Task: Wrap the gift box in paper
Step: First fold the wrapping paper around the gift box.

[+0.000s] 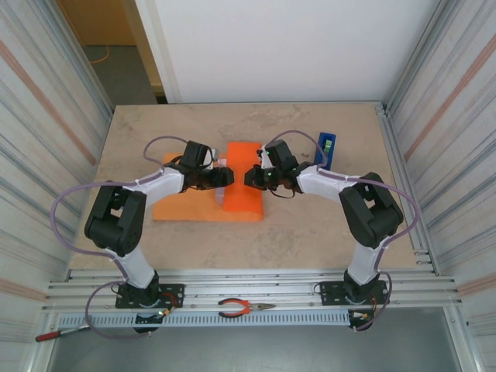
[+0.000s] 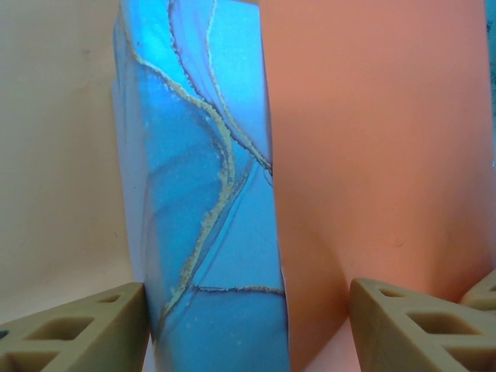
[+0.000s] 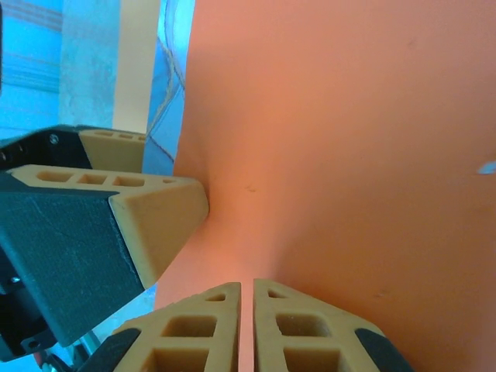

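Top external view, mid-frame: one matte orange paper sheet lies flat on the beige stone-look table, its right part curled up in a smooth hump. Two tools meet there, the left tool and right tool facing each other.

Left wrist cam: the one gift box is glossy blue with glittery gold veins. It sits with the paper between that tool's spread tan fingers; can't tell if it's squeezing.

The right tool is clenched, tips against the paper. One blue tape dispenser sits upper right.
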Controlling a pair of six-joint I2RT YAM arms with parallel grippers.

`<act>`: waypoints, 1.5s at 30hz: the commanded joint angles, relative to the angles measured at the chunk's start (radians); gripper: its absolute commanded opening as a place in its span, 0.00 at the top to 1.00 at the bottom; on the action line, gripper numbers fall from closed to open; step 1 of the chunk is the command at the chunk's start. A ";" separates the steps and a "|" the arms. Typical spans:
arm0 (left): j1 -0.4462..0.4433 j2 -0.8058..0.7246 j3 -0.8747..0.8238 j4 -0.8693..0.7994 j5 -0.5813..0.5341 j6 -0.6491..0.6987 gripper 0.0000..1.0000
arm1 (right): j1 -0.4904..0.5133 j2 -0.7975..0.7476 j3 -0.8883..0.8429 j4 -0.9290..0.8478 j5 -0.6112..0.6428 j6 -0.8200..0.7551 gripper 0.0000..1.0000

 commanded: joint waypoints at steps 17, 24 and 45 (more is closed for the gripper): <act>-0.032 0.002 -0.034 0.046 0.029 -0.088 0.40 | -0.116 -0.120 -0.071 -0.066 0.023 0.001 0.66; -0.033 -0.039 -0.067 0.061 -0.017 -0.123 0.45 | -0.105 -0.114 -0.041 -0.082 0.021 -0.009 0.66; -0.007 -0.036 -0.083 0.096 0.055 -0.094 0.52 | -0.012 -0.008 0.043 -0.104 0.021 -0.029 0.71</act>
